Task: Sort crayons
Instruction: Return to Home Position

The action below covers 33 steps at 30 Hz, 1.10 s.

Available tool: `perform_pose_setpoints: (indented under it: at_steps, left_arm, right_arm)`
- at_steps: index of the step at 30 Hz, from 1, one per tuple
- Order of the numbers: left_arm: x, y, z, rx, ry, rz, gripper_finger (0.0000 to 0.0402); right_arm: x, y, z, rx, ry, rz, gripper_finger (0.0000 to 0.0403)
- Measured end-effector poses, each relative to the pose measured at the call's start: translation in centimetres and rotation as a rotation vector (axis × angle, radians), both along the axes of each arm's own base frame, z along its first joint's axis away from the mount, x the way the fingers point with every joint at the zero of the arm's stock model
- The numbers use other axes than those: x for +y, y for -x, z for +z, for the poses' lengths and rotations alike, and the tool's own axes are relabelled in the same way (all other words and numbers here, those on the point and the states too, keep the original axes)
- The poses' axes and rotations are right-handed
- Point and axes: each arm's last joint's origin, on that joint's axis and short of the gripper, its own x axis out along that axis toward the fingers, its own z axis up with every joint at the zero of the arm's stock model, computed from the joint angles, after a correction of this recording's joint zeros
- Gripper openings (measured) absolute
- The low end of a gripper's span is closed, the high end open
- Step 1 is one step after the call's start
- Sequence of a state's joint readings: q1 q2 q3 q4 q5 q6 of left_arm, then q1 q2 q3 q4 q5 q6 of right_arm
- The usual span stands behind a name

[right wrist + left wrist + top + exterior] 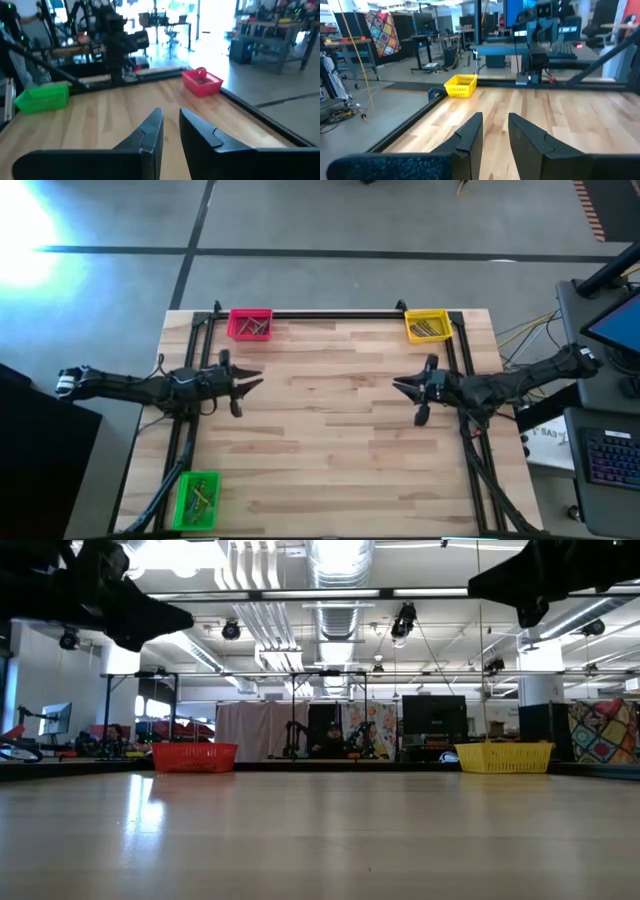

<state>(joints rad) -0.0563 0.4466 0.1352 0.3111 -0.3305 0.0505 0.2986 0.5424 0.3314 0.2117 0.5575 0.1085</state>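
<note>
The crayons are thin sticks lying inside three bins: a pink bin (250,324) at the far left, a yellow bin (427,326) at the far right and a green bin (197,498) at the near left corner. My left gripper (258,380) hovers level over the table's left side, pointing right, its fingers (475,125) slightly apart with nothing between them. My right gripper (397,386) hovers over the right side, pointing left, its fingers (156,120) also slightly apart and holding nothing. Both are well above the wood, as the low view shows.
Black frame rails (330,314) run along the table's far edge and down both sides. The bare wooden top (330,440) stretches between the two grippers and toward the near edge. A keyboard and a screen (610,450) stand beyond the right edge.
</note>
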Motion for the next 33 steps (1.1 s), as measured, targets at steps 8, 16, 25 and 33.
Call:
perform_pose_setpoints:
  at_steps: [8,16,25,33]
  left_arm:
    - [0.3,1.6,0.3,-0.024,-0.009,0.071,0.0075]
    - [0.2,2.7,-0.1,-0.143,0.022,0.014,0.0075]
    - [0.3,4.1,1.4,-0.201,-0.004,0.015,0.0075]
    - [0.2,3.8,-0.4,-0.166,0.023,-0.011,0.0075]
  right_arm:
    - [-1.1,3.3,0.2,-0.178,-0.012,0.032,0.0054]
    - [-1.3,4.2,-2.2,-0.259,-0.071,0.052,0.0054]
    - [-1.5,5.1,-2.1,-0.300,-0.036,0.048,0.0054]
    - [-1.5,5.1,-3.5,-0.316,-0.065,0.054,0.0054]
